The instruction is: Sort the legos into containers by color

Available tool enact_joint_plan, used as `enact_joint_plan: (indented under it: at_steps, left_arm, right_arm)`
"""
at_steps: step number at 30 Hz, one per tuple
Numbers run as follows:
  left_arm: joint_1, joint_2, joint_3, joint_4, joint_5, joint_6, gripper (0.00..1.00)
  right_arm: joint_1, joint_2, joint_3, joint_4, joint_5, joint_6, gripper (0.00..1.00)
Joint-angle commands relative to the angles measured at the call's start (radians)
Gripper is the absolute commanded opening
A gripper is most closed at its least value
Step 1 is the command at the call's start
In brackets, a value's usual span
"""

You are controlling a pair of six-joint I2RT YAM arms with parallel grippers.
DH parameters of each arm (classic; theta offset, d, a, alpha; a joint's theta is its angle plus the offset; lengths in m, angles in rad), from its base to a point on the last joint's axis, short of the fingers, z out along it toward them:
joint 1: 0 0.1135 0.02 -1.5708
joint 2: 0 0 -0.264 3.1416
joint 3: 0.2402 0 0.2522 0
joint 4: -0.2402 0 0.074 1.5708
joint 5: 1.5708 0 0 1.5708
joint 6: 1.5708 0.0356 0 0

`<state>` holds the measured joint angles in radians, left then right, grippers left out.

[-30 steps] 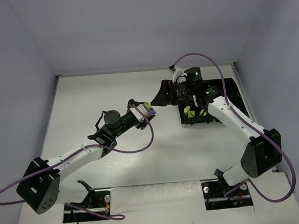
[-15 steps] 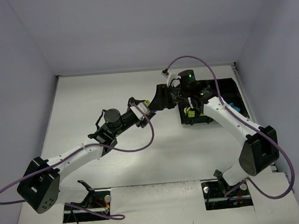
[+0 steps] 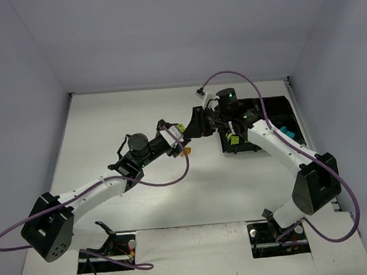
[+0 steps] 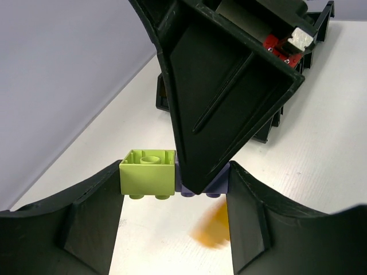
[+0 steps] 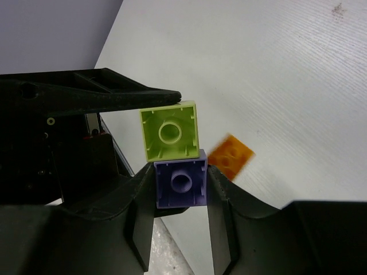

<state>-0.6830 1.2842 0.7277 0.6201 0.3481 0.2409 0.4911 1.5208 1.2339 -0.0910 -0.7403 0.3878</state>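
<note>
Left gripper [image 4: 175, 177] grasps green brick [image 5: 170, 130]; right gripper [image 5: 180, 172] clenches purple brick [image 5: 182, 183] at its 6 o'clock. Light, stiff, slick, I judge: I pinch flat sidewalls.

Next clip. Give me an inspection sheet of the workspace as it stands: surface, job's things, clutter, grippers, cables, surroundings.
Surface: white table.
Job's things: green brick and purple brick side by side, held above the table. Orange brick close by, blurred, free of both grippers. Black tray holds green bricks and cyan bricks.
Clutter: nothing seen.
Grippers: left gripper clamps the loose pair side by side. Right gripper is shut on the purple brick's sides.
Cables: purple cables loop along both arms, apart from the bricks.
Surroundings: plain pale walls on three sides.
</note>
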Motion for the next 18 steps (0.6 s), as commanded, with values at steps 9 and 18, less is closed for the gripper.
enact_joint_plan:
  at_steps: [9, 18]
  left_arm:
    - [0.008, -0.054, 0.032, 0.009, 0.014, 0.006, 0.59]
    - [0.011, -0.075, -0.04, 0.016, -0.035, -0.018, 0.6]
  right_arm:
    - [0.009, -0.007, 0.024, 0.042, -0.002, -0.021, 0.0]
    - [0.004, 0.01, 0.002, 0.04, 0.041, -0.047, 0.0]
